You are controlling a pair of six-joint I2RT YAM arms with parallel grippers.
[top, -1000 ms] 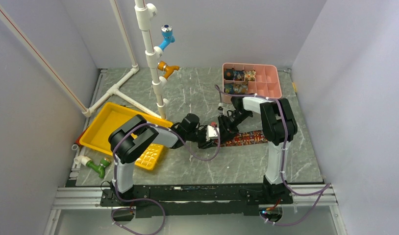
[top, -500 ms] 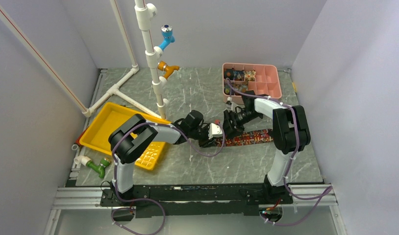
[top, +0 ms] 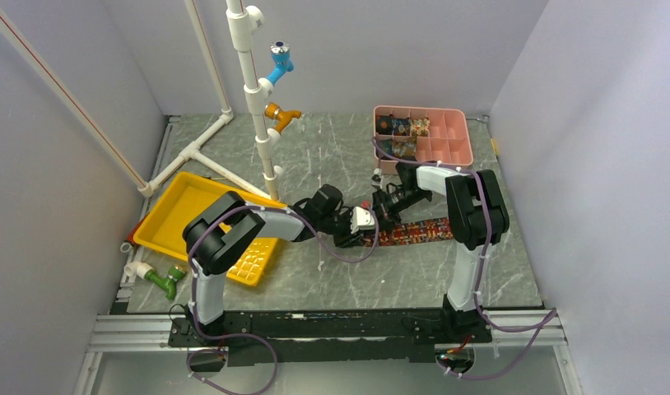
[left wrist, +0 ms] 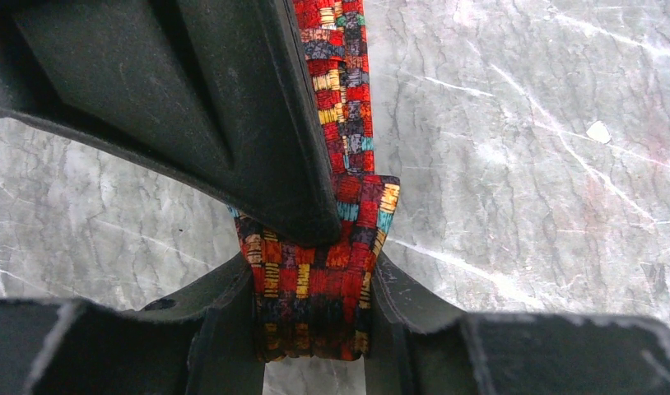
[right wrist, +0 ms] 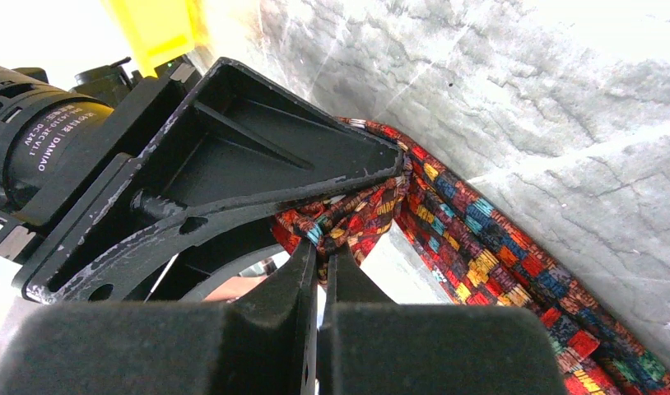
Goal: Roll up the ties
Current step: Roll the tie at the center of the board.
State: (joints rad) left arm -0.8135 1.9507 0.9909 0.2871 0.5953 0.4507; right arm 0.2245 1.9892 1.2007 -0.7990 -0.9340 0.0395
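Left wrist view: the left pincer (left wrist: 311, 300) is part-closed on the folded, started end of a tie (left wrist: 348, 99), with one finger pressing each side of the small bundle. Beyond its tips, the rest of the tie runs away as a flat strip on the grey marbled tabletop (left wrist: 521, 164).

Right wrist view: the right pincer (right wrist: 322, 263) is closed to a slit and appears to nip a loose fold of the same tie, just beside the left pincer's finger. The two pincers meet nose to nose over the bundle.

Top external view: well beyond the right pincer sits a pink divided box (top: 447, 150) with rolled ties (top: 402, 126) in some compartments.

The fabric looks light, limp and probably slippery, so the roll likely springs open if released. A sensible hold squeezes the bundle across its full width at both edges, while the free strip stays flat and gently taut.
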